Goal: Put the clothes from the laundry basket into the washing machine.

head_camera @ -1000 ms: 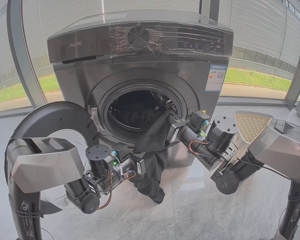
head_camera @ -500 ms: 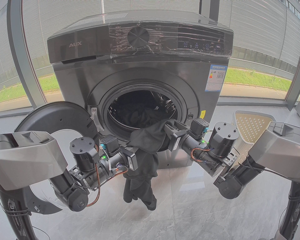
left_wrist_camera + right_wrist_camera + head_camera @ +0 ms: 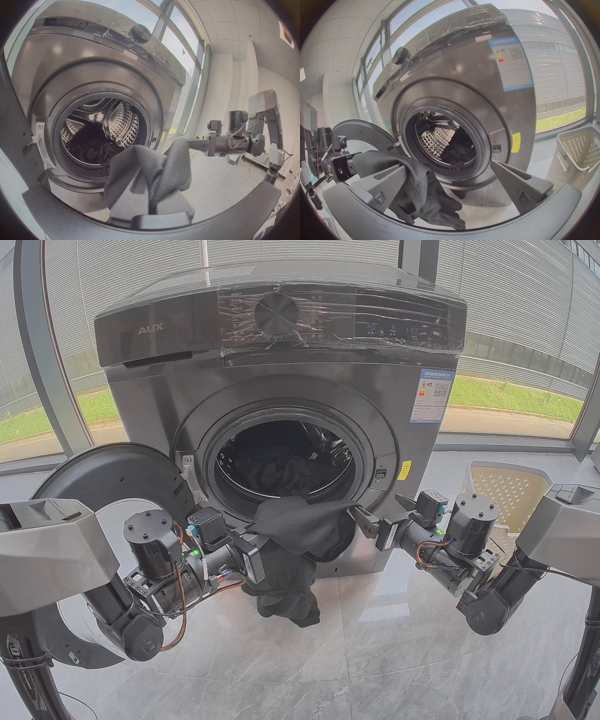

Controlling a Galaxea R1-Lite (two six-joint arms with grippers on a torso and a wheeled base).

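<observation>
Garment [image 3: 294, 534], black and finely meshed, is outside the washer [image 3: 281, 384]: it is stretched between the two arms just below the port rim, its bulk sagging toward the floor [image 3: 406, 646]. Farthest left, the door [image 3: 106, 480] stands swung wide. Next, the left gripper [image 3: 256, 552] is closed on a fold of the cloth, pinched between both fingers. The piece looks light, limp and a bit slick, so I judge it will drape, trail and snag on the rim rather than keep any shape. A hold on a bunched fold near its middle would leave less hanging than a hold at an edge. Behind it the drum [image 3: 281, 465] already has dark clothes low down. To the right, the right gripper [image 3: 367, 522] is spread wide and grips nothing, though a corner of the cloth lies draped over one finger. Farthest right is the basket [image 3: 506, 490], near the washer's side. Hard to tell: what kind of garment this is, where one piece ends in the drum's dark heap, whether the hem touches the floor, and what is left in the basket, whose inside is cut off by the right arm
</observation>
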